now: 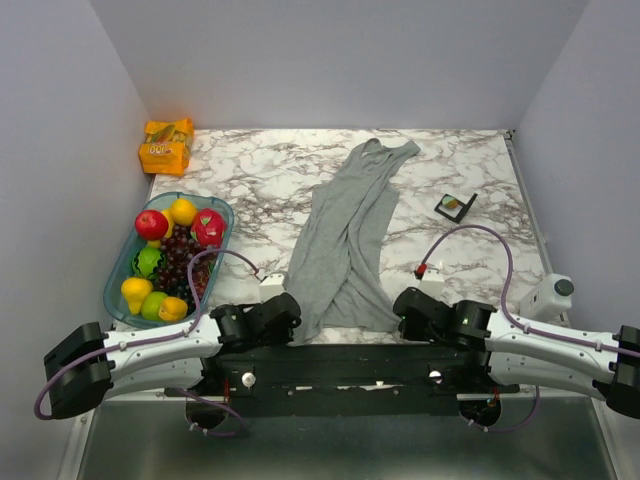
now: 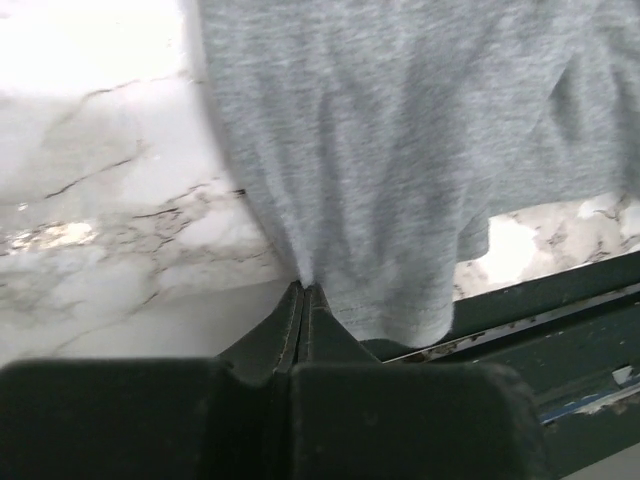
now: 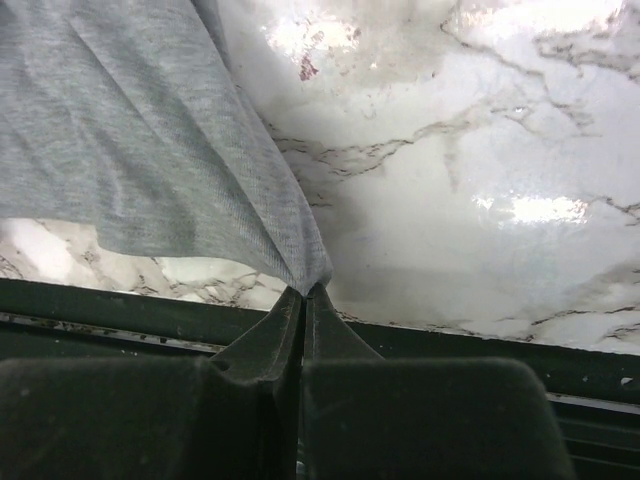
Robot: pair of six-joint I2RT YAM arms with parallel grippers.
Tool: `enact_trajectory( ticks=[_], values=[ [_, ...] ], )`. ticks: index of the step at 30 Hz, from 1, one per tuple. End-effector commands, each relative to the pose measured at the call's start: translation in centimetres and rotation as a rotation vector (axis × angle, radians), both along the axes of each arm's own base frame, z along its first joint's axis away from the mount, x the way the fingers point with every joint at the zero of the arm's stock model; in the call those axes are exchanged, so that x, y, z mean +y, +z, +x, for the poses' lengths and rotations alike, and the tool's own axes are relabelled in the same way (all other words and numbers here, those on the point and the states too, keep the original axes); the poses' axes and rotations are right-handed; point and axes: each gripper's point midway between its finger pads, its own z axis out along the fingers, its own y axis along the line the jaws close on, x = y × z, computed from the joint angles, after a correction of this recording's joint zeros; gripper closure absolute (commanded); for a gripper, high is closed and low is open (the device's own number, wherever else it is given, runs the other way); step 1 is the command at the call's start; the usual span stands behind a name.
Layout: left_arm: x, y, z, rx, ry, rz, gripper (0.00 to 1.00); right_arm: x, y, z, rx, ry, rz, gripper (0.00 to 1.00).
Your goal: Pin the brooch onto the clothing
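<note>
The light-grey tank top (image 1: pixel 345 240) lies rumpled lengthwise down the middle of the marble table, straps at the far end. My left gripper (image 1: pixel 296 312) is shut on the near left corner of its hem, seen in the left wrist view (image 2: pixel 304 286) with the tank top (image 2: pixel 400 150) bunched above the fingertips. My right gripper (image 1: pixel 397 306) is shut on the near right hem corner, seen in the right wrist view (image 3: pixel 306 290) with the tank top (image 3: pixel 130 140) stretching away to the left. The brooch (image 1: pixel 453 205) sits on its black square card (image 1: pixel 457 208) at the right.
A teal basket (image 1: pixel 120 280) of fruit stands at the left. An orange packet (image 1: pixel 166 146) lies at the far left corner. A white bottle (image 1: pixel 552 295) stands at the right edge. The table's near edge and a dark rail (image 3: pixel 100 305) run just under both grippers.
</note>
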Motion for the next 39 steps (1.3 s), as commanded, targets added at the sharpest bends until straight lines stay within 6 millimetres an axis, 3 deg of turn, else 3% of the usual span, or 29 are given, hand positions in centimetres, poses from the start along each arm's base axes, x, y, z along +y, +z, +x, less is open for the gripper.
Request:
enact_trajectory(
  ticks=[1, 3, 4, 6, 7, 8, 9, 10, 11, 12, 13, 15, 16, 18, 19, 21, 22, 23, 25, 26, 27, 28, 30, 32, 36, 39],
  values=[
    [2.8, 1.8, 1.1, -0.092, 0.054, 0.077, 1.00, 0.1, 3.1, 2.0, -0.111, 0.009, -0.007, 0.91],
    [4.1, 4.2, 2.8, -0.191, 0.097, 0.114, 1.00, -0.2, 5.8, 3.0, -0.169, 0.018, -0.021, 0.93],
    [3.7, 7.2, 4.0, -0.257, 0.123, 0.060, 1.00, -0.3, 7.0, 3.5, -0.193, 0.015, -0.022, 0.94],
    [4.8, 10.6, 5.9, -0.371, 0.159, 0.074, 1.00, -1.0, 10.9, 4.7, -0.273, 0.005, -0.036, 0.96],
    [4.6, 14.0, 6.7, -0.435, 0.184, 0.014, 1.00, -1.2, 12.6, 5.1, -0.312, 0.002, -0.026, 0.96],
    [5.0, 16.0, 7.6, -0.486, 0.204, 0.005, 1.00, -1.8, 14.0, 5.3, -0.337, -0.004, -0.035, 0.96],
    [5.7, 18.0, 8.4, -0.560, 0.190, 0.035, 1.00, -1.7, 17.6, 5.9, -0.408, 0.006, -0.003, 0.96],
    [5.5, 22.2, 9.0, -0.639, 0.215, -0.038, 1.00, -2.3, 19.6, 6.4, -0.460, -0.002, -0.008, 0.96],
    [6.0, 24.3, 9.5, -0.690, 0.235, -0.048, 1.00, -2.5, 21.9, 6.6, -0.508, 0.004, 0.013, 0.97],
    [6.7, 26.5, 10.0, -0.742, 0.262, -0.053, 1.00, -2.9, 25.7, 6.9, -0.584, 0.022, 0.029, 0.97],
    [7.1, 30.8, 10.3, -0.838, 0.262, -0.083, 1.00, -3.7, 28.2, 7.2, -0.639, 0.002, 0.034, 0.98],
    [7.7, 35.0, 10.4, -0.930, 0.268, -0.115, 1.00, -4.8, 32.0, 7.5, -0.731, 0.019, 0.008, 0.99],
    [8.0, 39.4, 10.3, -1.007, 0.293, -0.201, 1.00, -5.8, 36.0, 7.4, -0.804, -0.008, 0.055, 0.99],
    [8.7, 43.4, 9.9, -1.111, 0.268, -0.206, 1.00, -6.7, 40.5, 7.4, -0.920, 0.017, 0.054, 0.99],
    [9.1, 47.2, 9.3, -1.178, 0.283, -0.290, 1.00, -7.5, 43.6, 6.9, -0.984, 0.011, 0.102, 0.99],
    [9.8, 50.6, 8.8, -1.262, 0.261, -0.287, 1.00, -8.2, 47.8, 6.5, -1.106, 0.036, 0.116, 0.99],
    [10.5, 53.6, 8.2, -1.314, 0.271, -0.330, 1.00, -8.0, 49.4, 6.1, -1.149, 0.070, 0.141, 0.99],
    [10.5, 55.2, 7.6, -1.350, 0.245, -0.352, 1.00, -9.4, 52.7, 5.2, -1.215, 0.048, 0.208, 0.99],
    [11.1, 58.5, 6.8, -1.416, 0.234, -0.377, 1.00, -9.1, 55.2, 4.7, -1.279, 0.105, 0.192, 0.99],
    [10.9, 59.6, 6.5, -1.447, 0.204, -0.381, 1.00, -10.3, 57.4, 3.9, -1.324, 0.092, 0.228, 0.99],
    [11.0, 60.5, 6.2, -1.469, 0.194, -0.384, 1.00, -10.5, 58.3, 3.7, -1.350, 0.103, 0.223, 0.99],
    [11.3, 61.7, 5.8, -1.488, 0.195, -0.407, 1.00, -9.5, 59.0, 3.8, -1.362, 0.134, 0.224, 0.99],
    [11.3, 62.8, 5.5, -1.511, 0.185, -0.420, 1.00, -9.7, 60.5, 3.2, -1.399, 0.149, 0.244, 0.99],
    [11.2, 63.5, 5.4, -1.518, 0.183, -0.422, 1.00, -8.8, 61.0, 3.4, -1.408, 0.172, 0.249, 0.99],
    [10.5, 62.7, 6.7, -1.491, 0.201, -0.367, 1.00, -7.3, 60.4, 5.0, -1.390, 0.159, 0.187, 0.99],
    [8.9, 60.2, 9.0, -1.452, 0.207, -0.236, 1.00, -5.6, 58.4, 7.3, -1.346, 0.130, 0.085, 0.99]
  ],
)
